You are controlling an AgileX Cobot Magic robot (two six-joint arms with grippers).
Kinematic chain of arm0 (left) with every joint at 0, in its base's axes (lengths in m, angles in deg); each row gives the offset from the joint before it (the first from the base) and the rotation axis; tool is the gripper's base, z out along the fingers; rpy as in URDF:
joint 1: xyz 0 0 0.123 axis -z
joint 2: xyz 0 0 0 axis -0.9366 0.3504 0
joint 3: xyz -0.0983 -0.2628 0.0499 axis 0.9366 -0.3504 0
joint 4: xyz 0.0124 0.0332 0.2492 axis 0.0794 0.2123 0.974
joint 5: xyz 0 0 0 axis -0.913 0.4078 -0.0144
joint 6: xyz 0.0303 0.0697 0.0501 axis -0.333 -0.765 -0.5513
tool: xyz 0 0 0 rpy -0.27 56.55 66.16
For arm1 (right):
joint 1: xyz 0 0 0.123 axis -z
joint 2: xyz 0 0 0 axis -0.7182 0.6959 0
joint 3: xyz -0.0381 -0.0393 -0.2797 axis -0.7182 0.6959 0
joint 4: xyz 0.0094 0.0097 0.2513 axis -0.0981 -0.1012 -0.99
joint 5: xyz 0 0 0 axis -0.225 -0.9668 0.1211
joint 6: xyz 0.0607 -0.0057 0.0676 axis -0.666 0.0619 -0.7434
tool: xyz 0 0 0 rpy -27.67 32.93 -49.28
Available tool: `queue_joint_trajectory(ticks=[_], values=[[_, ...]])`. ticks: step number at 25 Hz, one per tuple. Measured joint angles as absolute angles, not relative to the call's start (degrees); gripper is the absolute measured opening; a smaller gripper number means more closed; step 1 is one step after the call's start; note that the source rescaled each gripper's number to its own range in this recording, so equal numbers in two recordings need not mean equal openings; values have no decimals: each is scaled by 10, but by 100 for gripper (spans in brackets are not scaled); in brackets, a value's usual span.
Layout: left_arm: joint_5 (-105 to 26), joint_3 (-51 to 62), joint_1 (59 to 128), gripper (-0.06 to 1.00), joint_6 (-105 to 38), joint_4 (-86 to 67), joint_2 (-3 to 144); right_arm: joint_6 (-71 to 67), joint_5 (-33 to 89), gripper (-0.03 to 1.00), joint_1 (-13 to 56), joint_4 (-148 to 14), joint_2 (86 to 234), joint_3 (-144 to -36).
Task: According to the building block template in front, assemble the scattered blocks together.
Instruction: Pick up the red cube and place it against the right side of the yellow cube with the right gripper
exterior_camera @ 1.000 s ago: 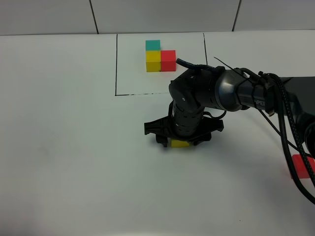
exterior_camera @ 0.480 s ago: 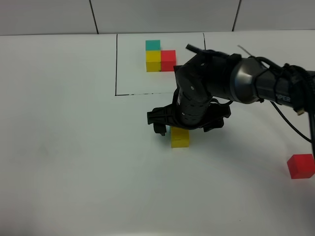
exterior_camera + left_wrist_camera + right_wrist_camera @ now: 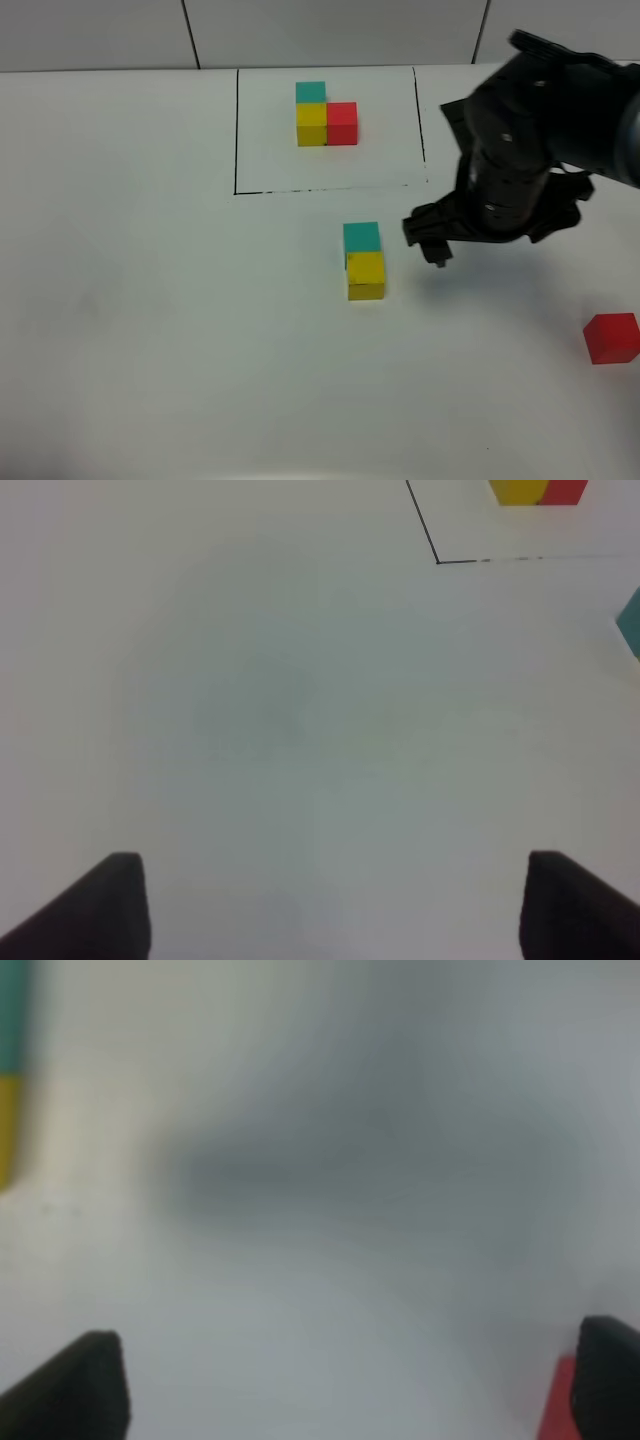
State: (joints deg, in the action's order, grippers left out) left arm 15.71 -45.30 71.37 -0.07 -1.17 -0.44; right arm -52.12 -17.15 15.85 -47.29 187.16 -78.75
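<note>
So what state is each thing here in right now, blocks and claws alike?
template: three cubes joined in an L, inside the black outline.
yellow block: lying free, ungripped.
teal block: touching the yellow block's far side.
red block: apart, ungripped.
right gripper: open, empty.
left gripper: open, empty.

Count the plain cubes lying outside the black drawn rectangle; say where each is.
3. The teal cube and yellow cube touch in front of the rectangle; the red cube sits alone far right. None appears hidden.

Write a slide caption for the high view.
Open right claw beside teal cube touching yellow cube; red cube apart; template behind.
</note>
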Motion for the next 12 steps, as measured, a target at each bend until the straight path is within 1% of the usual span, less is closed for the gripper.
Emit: queue_joint_trajectory(ticks=[3,7,9,12], values=[[157,-453,714,96,-1,-12,-4,-498,-126,81,212,-482,1806,-690],[157,-453,714,96,-1,-12,-4,-478,-62,81,299,-492,1717,-567],[157,-453,714,96,-1,-12,-4,-461,-42,81,339,-502,1685,-525],[157,-453,714,96,-1,-12,-4,-407,-33,81,384,-527,1663,-493]])
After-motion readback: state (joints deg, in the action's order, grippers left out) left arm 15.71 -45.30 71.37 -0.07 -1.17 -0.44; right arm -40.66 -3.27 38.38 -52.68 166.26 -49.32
